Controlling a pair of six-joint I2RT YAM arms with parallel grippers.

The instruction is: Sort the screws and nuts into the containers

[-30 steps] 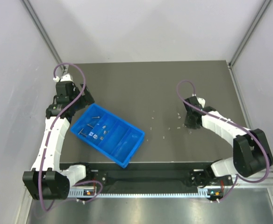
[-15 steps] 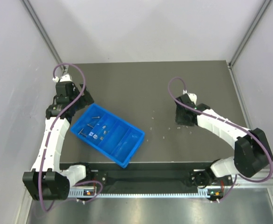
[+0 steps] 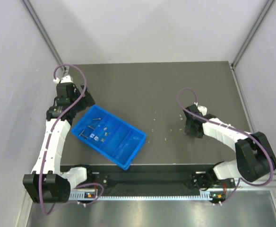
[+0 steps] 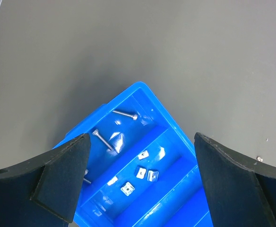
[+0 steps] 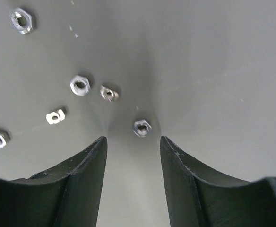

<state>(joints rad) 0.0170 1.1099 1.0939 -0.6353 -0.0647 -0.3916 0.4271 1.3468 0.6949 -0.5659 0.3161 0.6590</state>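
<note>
Right gripper [image 5: 133, 144], pinched shut a second earlier, had parted about halfway and held nothing. One nut [image 5: 142, 127] lay on the table [image 5: 223, 56] just ahead of the gap between its tips, with further nuts [image 5: 80, 85] loose to the left. Judged to be lining up a pick, with sorting unfinished. Farther off, the left gripper [image 4: 140, 139] stayed spread wide above the blue tray [image 4: 140, 86], with screws [image 4: 125, 114] and sorted nuts [image 4: 142, 154] in separate compartments.

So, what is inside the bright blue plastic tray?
One compartment of the bright blue plastic tray holds thin silver screws, the next small silver nuts. Black fingers of the left end effector hide its near corners.
</note>
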